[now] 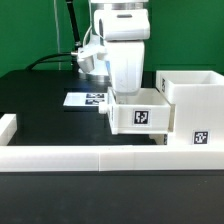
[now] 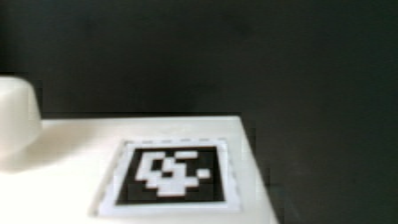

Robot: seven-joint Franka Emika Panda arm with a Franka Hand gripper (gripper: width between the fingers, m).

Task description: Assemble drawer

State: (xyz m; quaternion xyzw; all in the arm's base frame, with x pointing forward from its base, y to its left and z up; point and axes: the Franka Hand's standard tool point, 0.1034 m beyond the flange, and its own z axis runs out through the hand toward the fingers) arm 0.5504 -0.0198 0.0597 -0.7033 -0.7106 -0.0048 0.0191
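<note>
A small white open-top tray point(image 1: 138, 115) with a square tag on its side sits against the left side of the tall white housing point(image 1: 196, 100), which also bears a tag. My gripper point(image 1: 124, 92) reaches straight down into the tray and grips its wall; the fingertips are hidden by it. In the wrist view a white tagged face of the tray point(image 2: 175, 172) fills the lower part, very close, with a rounded white knob point(image 2: 15, 122) at the edge. A second tray is out of view.
The marker board point(image 1: 88, 99) lies flat on the black table behind the tray. A low white wall point(image 1: 90, 156) runs along the front edge. A short wall piece point(image 1: 8, 127) stands at the exterior view's left.
</note>
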